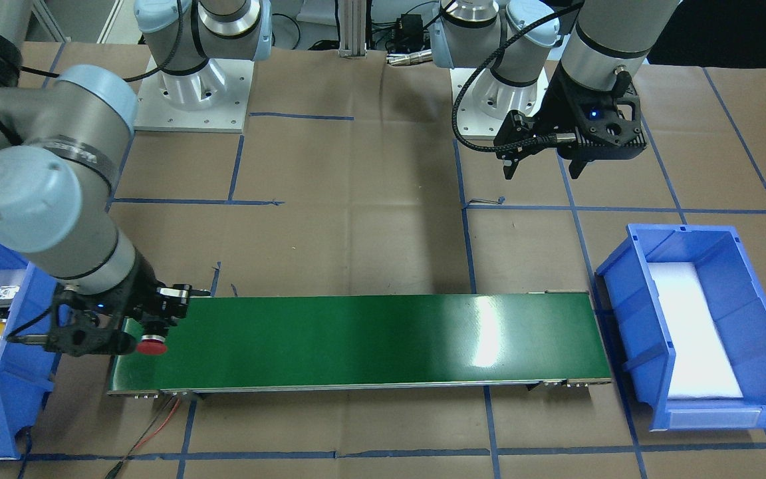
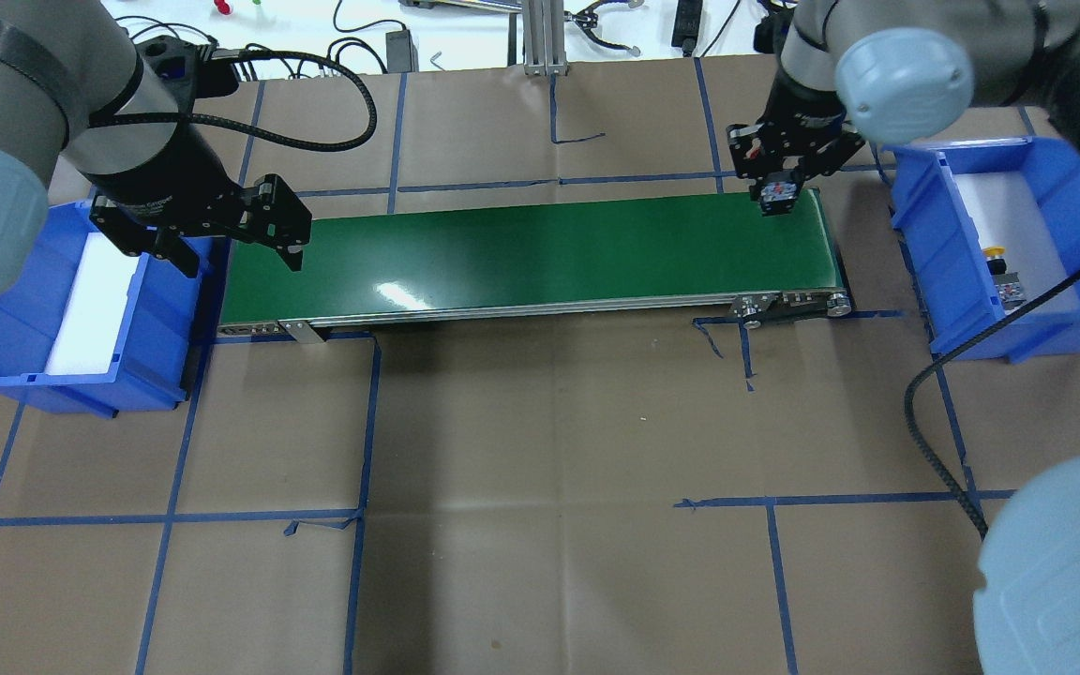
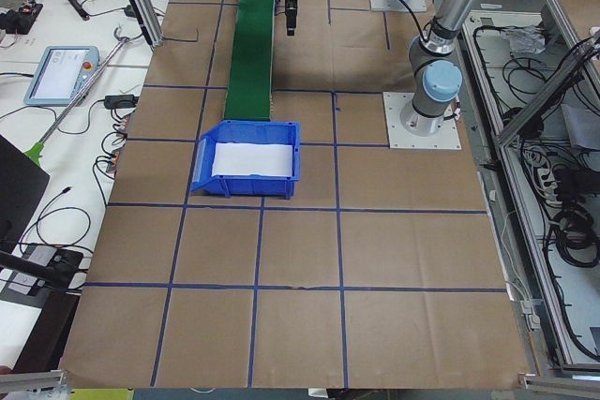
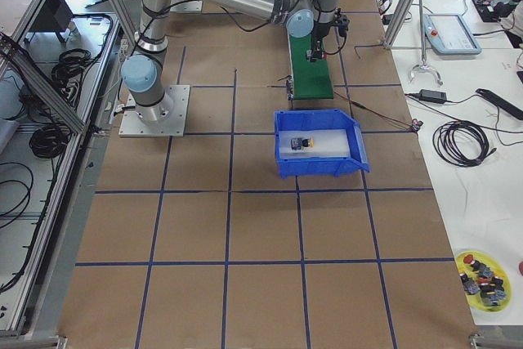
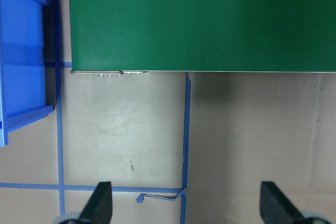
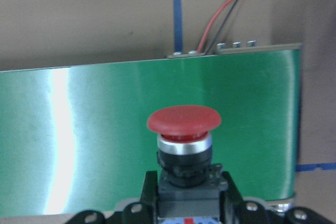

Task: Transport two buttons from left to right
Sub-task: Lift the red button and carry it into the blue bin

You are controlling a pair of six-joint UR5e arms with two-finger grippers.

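belt (image 1: 356,339) is a deep green with a white glare streak on it; red button (image 6: 184,119) has a red cap, silver ring, black body; yellow button (image 2: 997,251) shows a yellow cap; left bin (image 2: 62,389) and right bin (image 2: 929,253) are bright blue with white padding (image 2: 95,309) inside; table (image 2: 549,422) is brown paper with a blue tape (image 2: 831,500) grid; left gripper (image 2: 242,264) and right gripper (image 2: 776,199) are pretty much all black; left arm (image 2: 15,56) and right arm (image 2: 1009,47) are grey with pale blue caps; wires (image 6: 211,23) are red and black

Red button (image 6: 184,120) gripped in jaws over the belt (image 6: 105,129); yellow button (image 2: 997,251) lies in blue bin (image 2: 924,234).
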